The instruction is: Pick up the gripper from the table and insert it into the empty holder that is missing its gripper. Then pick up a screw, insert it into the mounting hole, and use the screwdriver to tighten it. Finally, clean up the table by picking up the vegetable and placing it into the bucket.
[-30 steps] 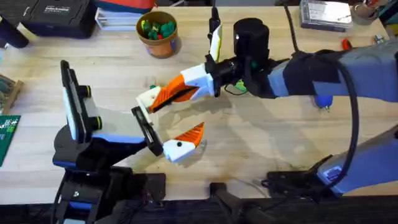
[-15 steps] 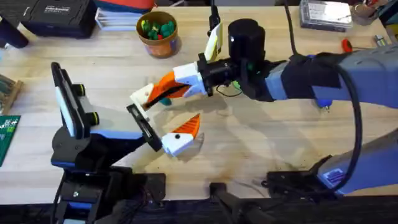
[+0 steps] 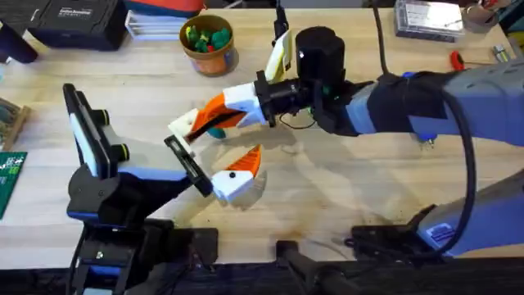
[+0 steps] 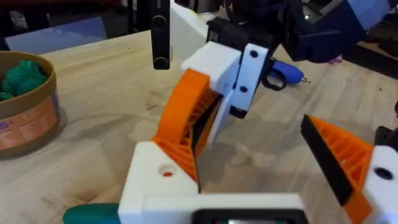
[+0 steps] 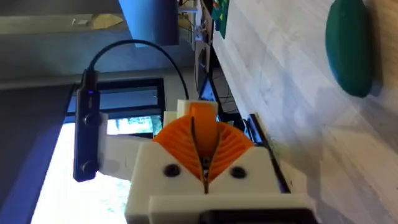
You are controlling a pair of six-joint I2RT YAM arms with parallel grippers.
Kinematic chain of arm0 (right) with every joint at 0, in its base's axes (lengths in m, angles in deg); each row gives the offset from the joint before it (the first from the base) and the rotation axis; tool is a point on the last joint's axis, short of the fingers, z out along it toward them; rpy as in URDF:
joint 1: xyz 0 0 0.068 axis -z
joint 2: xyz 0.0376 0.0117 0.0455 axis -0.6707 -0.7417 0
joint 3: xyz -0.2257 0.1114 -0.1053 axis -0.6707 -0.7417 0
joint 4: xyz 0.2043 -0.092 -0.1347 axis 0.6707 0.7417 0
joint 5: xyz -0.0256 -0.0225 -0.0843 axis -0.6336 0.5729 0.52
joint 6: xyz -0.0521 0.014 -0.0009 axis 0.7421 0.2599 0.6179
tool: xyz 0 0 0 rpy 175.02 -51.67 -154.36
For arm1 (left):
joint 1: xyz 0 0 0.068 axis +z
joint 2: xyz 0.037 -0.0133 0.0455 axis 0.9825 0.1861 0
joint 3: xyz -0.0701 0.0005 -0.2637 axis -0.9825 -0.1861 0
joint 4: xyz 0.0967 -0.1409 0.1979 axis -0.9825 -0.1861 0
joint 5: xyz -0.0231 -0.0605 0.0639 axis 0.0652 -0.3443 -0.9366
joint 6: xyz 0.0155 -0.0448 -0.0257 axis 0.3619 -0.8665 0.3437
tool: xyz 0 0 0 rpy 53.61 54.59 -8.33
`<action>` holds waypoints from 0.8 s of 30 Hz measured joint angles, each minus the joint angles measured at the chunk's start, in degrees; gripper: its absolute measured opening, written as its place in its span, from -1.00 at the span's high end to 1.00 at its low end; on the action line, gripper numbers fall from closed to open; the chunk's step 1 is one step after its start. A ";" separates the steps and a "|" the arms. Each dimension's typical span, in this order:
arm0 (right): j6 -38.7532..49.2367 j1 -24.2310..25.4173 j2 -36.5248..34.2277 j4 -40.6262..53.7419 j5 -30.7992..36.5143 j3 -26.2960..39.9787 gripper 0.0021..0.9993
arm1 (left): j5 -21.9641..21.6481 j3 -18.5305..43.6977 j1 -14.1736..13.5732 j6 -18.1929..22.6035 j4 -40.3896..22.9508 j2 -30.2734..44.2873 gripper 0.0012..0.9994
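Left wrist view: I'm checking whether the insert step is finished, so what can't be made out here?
- The holder: its socket is covered by the shut right pincer, so seating is unclear.
- The vegetable: one end shows; the rest is cut off by the edge and hidden by the holder.
- The bucket: half cut off by the edge.

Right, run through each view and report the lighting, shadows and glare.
Overhead: even light, with the right arm throwing a soft, wide shadow on the table. Left wrist: a faint shadow on the wood beneath the right claw. Right wrist: a washed-out bright patch beyond the table edge, and the vegetable casts a dim shadow beside itself.
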 joint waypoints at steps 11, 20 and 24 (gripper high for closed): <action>0.04 -0.04 0.00 -0.04 0.15 0.00 0.97 | -0.15 0.02 0.00 -0.02 -0.01 0.00 -0.97; 1.19 -0.04 0.00 -0.04 0.09 0.00 0.83 | -0.15 0.02 0.00 0.02 0.00 0.00 -0.97; 1.99 -0.04 0.00 -0.15 -0.09 0.00 0.81 | -0.15 0.04 0.00 0.20 -0.02 0.00 -0.97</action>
